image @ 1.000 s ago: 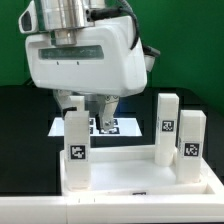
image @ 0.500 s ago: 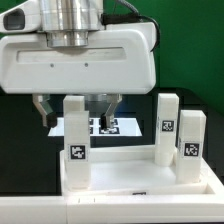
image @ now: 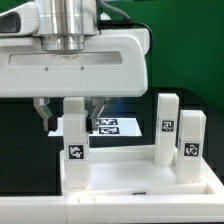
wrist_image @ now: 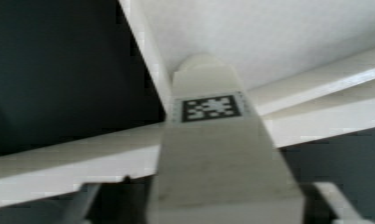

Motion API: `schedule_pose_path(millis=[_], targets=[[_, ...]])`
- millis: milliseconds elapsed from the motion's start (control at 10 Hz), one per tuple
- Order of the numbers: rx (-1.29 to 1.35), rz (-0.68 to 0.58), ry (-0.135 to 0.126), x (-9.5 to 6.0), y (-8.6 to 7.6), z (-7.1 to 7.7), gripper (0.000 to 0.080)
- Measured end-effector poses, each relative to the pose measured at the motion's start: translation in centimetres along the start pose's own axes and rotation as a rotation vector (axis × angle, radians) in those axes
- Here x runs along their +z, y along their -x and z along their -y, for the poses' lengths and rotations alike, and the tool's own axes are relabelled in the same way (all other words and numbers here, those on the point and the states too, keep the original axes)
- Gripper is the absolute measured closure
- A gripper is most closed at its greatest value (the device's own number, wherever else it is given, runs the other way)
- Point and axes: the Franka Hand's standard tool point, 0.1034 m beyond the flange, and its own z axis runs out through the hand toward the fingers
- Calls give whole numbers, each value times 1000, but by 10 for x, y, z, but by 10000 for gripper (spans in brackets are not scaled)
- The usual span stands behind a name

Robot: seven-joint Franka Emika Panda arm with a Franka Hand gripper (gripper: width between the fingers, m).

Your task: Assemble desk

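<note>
Backdrop: green wall behind a black table (image: 20, 150); I take the tabletop as my landmark for every place below.
Tabletop: the white rimmed tabletop (image: 135, 180) lies flat at the front of the table, underside up as far as I can judge, its rim showing along the near edge.
Legs standing: I count four upright white legs on it. One leg (image: 75, 145) stands at its near corner toward the exterior view's left; a second leg (image: 168, 128) and a third leg (image: 191, 145) stand at the end toward the exterior view's right, one at the back, one nearer the front.
Fourth leg: it stands at the back corner toward the exterior view's left, mostly hidden behind the near leg there.
Gripper: my gripper (image: 72, 110) hangs straight above the back left-hand leg, its fingers spread to either side of the leg's top. I cannot tell whether the pads touch it.
Wrist view: looking down the leg (wrist_image: 210, 140), I see its square tag and the tabletop rim beyond it.
Marker board: the marker board (image: 110, 126) lies flat behind the tabletop.
Progress: I judge four legs placed, none left; whether each is fully seated I cannot confirm.
</note>
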Motion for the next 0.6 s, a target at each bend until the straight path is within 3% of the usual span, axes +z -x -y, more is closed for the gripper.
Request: schedule_pose_path(millis=[100,300,500,600], targets=[[87,0,0,0,0,0,515],[324,-5,1,-2,-2,3,515],[738,2,4,-2,0,1,515],[957,18,-23,0,3,2,515]])
